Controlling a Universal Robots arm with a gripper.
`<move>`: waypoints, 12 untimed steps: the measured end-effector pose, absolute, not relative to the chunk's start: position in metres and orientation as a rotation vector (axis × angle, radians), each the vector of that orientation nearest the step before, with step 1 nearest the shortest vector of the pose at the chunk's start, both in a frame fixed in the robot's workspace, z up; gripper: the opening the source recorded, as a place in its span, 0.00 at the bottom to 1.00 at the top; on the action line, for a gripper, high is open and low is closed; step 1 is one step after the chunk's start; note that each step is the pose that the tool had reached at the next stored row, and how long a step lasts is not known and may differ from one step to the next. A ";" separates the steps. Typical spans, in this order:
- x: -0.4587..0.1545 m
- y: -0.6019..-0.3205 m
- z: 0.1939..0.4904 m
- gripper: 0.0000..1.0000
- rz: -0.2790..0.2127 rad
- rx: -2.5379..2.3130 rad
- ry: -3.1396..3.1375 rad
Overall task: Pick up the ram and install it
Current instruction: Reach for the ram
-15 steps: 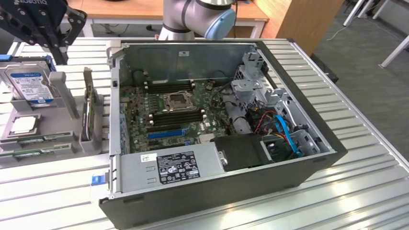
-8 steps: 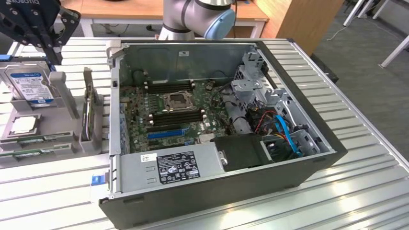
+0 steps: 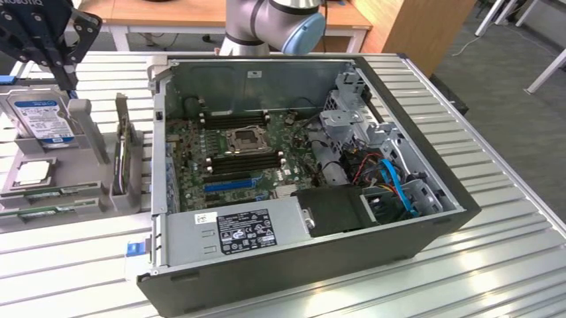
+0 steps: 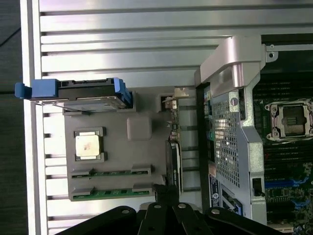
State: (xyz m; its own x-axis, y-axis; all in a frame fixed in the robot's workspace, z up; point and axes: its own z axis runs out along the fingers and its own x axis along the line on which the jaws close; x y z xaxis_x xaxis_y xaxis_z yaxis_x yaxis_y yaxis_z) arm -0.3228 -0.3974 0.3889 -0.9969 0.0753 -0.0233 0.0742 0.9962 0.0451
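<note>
As it stands now, the ram [image 4: 110, 172] is on its long edge in a slotted holder of the grey fixture tray [image 4: 122, 152], outside the computer case [image 3: 425, 232]. A second green stick [image 4: 108, 192] stands parallel just beside it in its own holder. Both untouched.

Same tray: a square processor [image 4: 89, 145] in a pocket next to the sticks. Past that, a hard drive [image 4: 83, 93] stands on edge in a blue bracket. A graphics card [image 4: 173, 156] stands on edge along the tray's case-side margin.

Gripper [image 4: 166, 193] hangs above the tray, fingers drawn together, nothing between them. In the exterior view it sits high over the hard-drive end, well clear of the sticks.

Case lies open on its side at the exterior view's right of the tray. Motherboard [image 3: 292, 126] exposed: CPU socket [image 3: 243, 139] flanked by long black memory slots [image 3: 232, 119], blue expansion slot [image 3: 225, 184] nearer the power supply [image 3: 238, 228]. All on a slatted metal table [image 3: 495, 265].
</note>
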 end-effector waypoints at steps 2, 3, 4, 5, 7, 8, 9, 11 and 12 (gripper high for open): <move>-0.326 -0.397 0.389 0.10 0.069 0.117 3.114; -0.327 -0.397 0.389 0.10 0.069 0.117 3.114; -0.328 -0.397 0.389 0.10 0.069 0.117 3.114; -0.329 -0.397 0.389 0.10 0.069 0.117 3.114; -0.332 -0.397 0.389 0.10 0.069 0.117 3.114; -0.333 -0.397 0.388 0.10 0.069 0.117 3.114; -0.334 -0.397 0.388 0.10 0.069 0.116 3.114; -0.336 -0.397 0.388 0.10 0.069 0.117 3.114; -0.337 -0.397 0.388 0.10 0.069 0.117 3.114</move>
State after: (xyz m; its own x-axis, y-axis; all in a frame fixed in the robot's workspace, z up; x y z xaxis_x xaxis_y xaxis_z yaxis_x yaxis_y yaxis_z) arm -0.3367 -0.3972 0.3881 -0.9969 0.0753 -0.0229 0.0742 0.9962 0.0451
